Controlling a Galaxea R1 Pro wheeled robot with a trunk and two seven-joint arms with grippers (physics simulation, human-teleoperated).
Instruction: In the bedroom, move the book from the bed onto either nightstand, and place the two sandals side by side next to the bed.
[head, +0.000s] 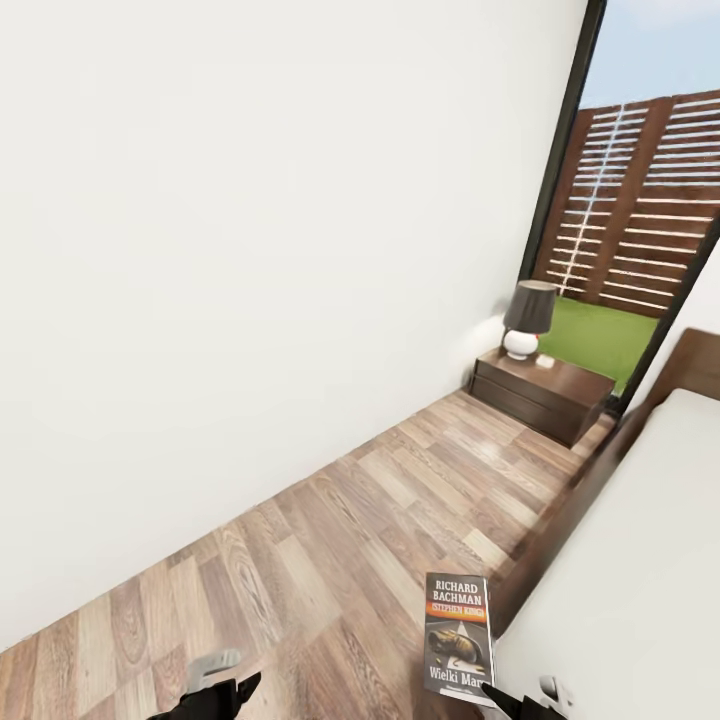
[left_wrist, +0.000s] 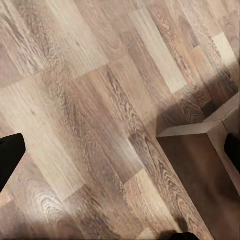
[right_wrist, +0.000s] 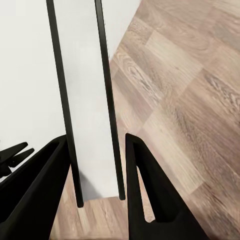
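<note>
The book (head: 458, 637), dark grey with an orange "STEPHEN KING" band, hangs upright over the floor beside the bed's dark frame (head: 560, 520). My right gripper (head: 510, 700) is shut on its lower corner. In the right wrist view the book (right_wrist: 90, 100) stands edge-on between the two black fingers (right_wrist: 150, 190). At the far end, under the window, stands a dark brown nightstand (head: 545, 390). My left gripper (head: 225, 685) hovers low over the planks, open and holding nothing (left_wrist: 120, 150). The pale mattress (head: 640, 560) lies to the right. The sandals are out of view.
A white wall (head: 250, 250) runs along the left of a wood-plank aisle (head: 380, 520) leading to the nightstand. A lamp (head: 527, 318) with a dark shade and a small white item (head: 545, 361) occupy the nightstand's top. A dark wooden corner (left_wrist: 200, 165) lies below my left gripper.
</note>
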